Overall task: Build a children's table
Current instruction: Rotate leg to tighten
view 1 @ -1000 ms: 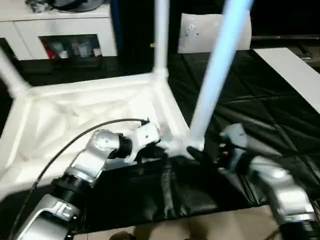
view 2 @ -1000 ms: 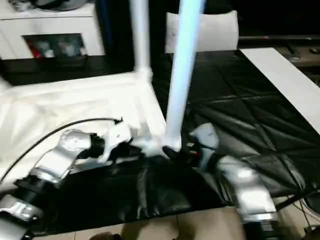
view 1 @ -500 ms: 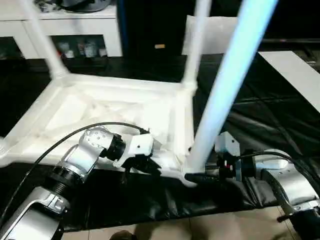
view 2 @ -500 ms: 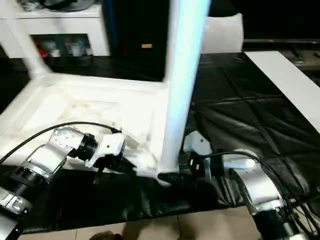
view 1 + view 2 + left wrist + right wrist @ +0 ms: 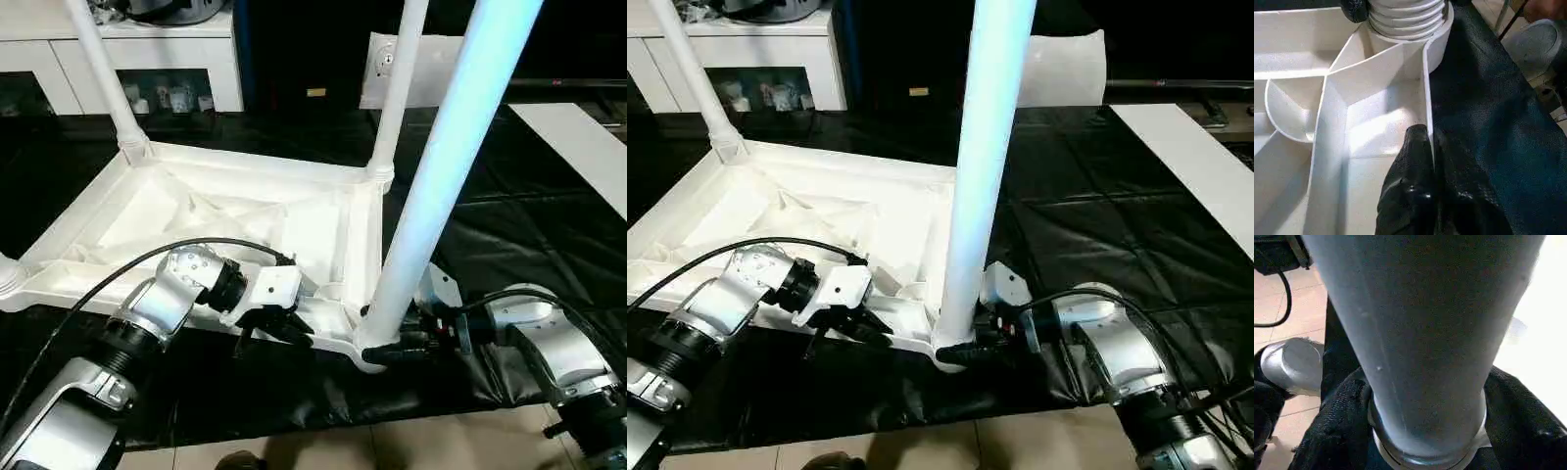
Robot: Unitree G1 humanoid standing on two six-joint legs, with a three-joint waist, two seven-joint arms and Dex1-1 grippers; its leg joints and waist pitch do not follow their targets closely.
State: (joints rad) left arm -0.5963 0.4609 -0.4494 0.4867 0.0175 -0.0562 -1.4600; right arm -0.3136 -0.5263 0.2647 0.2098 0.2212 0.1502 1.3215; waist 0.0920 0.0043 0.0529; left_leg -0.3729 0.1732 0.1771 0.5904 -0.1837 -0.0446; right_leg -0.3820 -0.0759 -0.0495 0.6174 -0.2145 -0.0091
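Since a second ago the tabletop (image 5: 245, 211) has swung round on the black mat (image 5: 509, 235), and the right gripper (image 5: 392, 350) has slid round the foot of the near leg (image 5: 431, 186), its fingers drawing in. Upside down, ribs up, the tabletop lies with its long axis running away and to the robot's left. That leg rises from the near right socket (image 5: 1405, 19), leaning slightly right, its top cut off. Two more legs stand at the far corners, the right one (image 5: 397, 93) and the left one (image 5: 98, 73), both cut off above; the near left corner (image 5: 8, 279) is cropped at the picture's edge.

Left gripper (image 5: 1425, 161) is clamped on the tabletop's near rim, just left of the near leg, one finger inside and one outside. Right fingers (image 5: 1337, 416) sit on either side of the leg's foot, pressed against it.

A white cabinet (image 5: 147, 59) stands beyond the tabletop.
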